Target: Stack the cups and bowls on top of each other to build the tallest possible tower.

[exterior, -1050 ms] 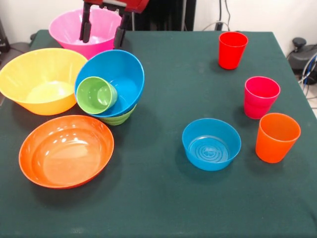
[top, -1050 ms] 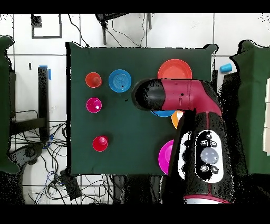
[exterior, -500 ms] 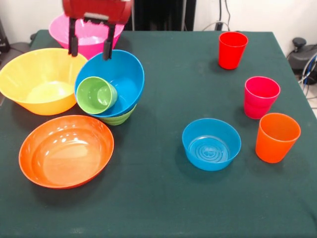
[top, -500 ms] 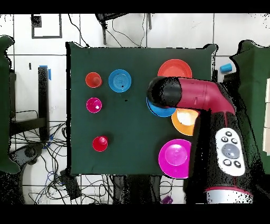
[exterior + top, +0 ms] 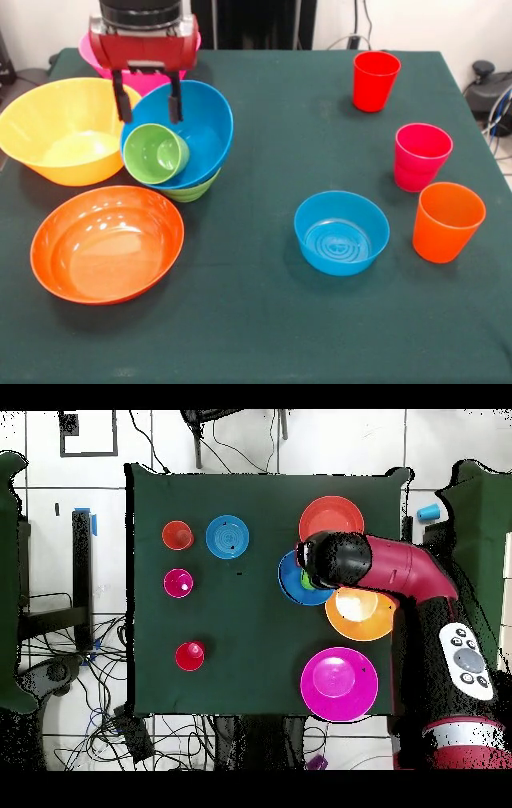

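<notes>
**Tower at two bowls plus a tipped cup**

Light green cup lying on its side in tilted wide blue bowl, atop small green bowl. Gripper parted, empty, just above at 12 o'clock. Yellow-orange bowl at 9, orange-red bowl at 7.

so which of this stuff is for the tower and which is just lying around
For the tower:
tower so far: wide blue bowl, green cup, small green bowl
yellow bowl
pink bowl
orange-red bowl
small blue bowl
red cup
magenta cup
orange cup
claw

Lying about:
cables on the floor
</notes>
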